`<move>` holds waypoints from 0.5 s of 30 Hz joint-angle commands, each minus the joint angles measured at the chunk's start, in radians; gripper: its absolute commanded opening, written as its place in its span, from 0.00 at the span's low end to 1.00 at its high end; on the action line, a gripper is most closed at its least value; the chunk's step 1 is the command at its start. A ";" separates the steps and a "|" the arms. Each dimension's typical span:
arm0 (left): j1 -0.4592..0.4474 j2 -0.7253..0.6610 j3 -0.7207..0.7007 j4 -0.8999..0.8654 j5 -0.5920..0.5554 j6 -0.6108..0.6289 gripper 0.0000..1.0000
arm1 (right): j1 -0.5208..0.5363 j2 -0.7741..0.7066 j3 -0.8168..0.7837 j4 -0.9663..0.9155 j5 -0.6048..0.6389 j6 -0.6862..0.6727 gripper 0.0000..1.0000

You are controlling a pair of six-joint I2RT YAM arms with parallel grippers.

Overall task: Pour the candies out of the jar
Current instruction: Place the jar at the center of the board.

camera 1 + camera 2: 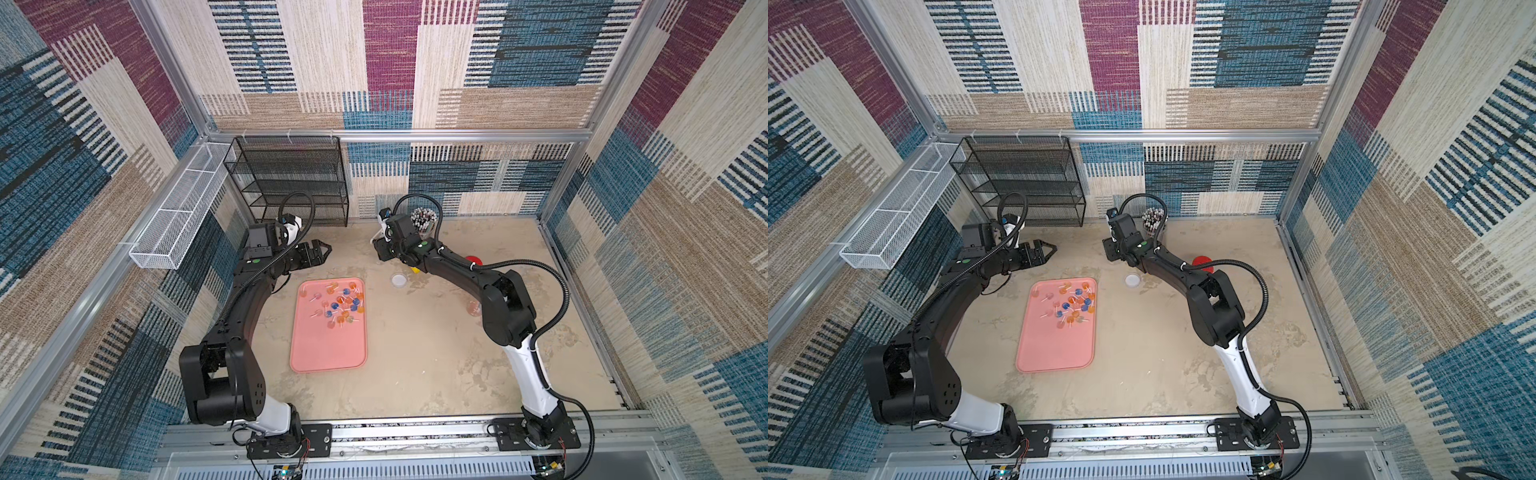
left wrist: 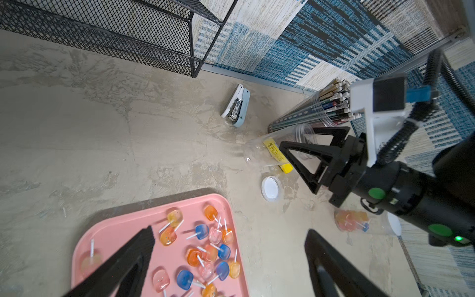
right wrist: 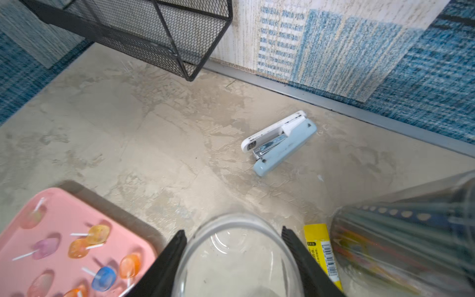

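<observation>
table (image 1: 415, 374): showing a mottled beige surface and carrying the pink tray (image 1: 324, 357) near its middle.
walls (image 1: 390, 62): closing in beyond the tray and to either side of it, wearing woven patches of blue, maroon and beige inside an aluminium frame.
black mesh shelf (image 1: 291, 178): standing beyond the tray's far left corner, against the back wall.
candies (image 1: 340, 303): lying scattered over the far half of the tray, sticks pointing every way.
jar (image 2: 257, 151): sitting beyond the tray's far right corner, just beside the pencil cup (image 1: 424, 218); looking clear and empty.
jar axis: running upright, parallel to the pencil cup, with the mouth facing up and the base facing the table; contact with the table not being shown.
right gripper (image 3: 234, 231): pinching the jar, pressing one finger against each side of its wall.
left gripper (image 2: 230, 230): hovering beyond the tray's far edge, fingers spread wide and holding nothing.
white lid (image 1: 399, 280): lying flat just right of the tray's far right corner, apart from the jar.
stapler (image 3: 280, 142): lying farther from the tray than the jar, near the back wall.
</observation>
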 commanded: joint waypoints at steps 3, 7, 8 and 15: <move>0.017 0.002 0.001 0.045 0.058 -0.057 0.94 | 0.007 0.034 0.004 0.050 0.109 -0.019 0.51; 0.021 -0.001 -0.002 0.044 0.054 -0.060 0.93 | 0.016 0.053 0.003 0.045 0.122 -0.012 0.51; 0.021 -0.001 0.000 0.044 0.051 -0.060 0.93 | 0.016 0.054 0.000 0.046 0.122 -0.009 0.51; 0.023 0.002 0.001 0.040 0.050 -0.060 0.93 | 0.021 0.061 0.006 0.025 0.104 0.011 0.65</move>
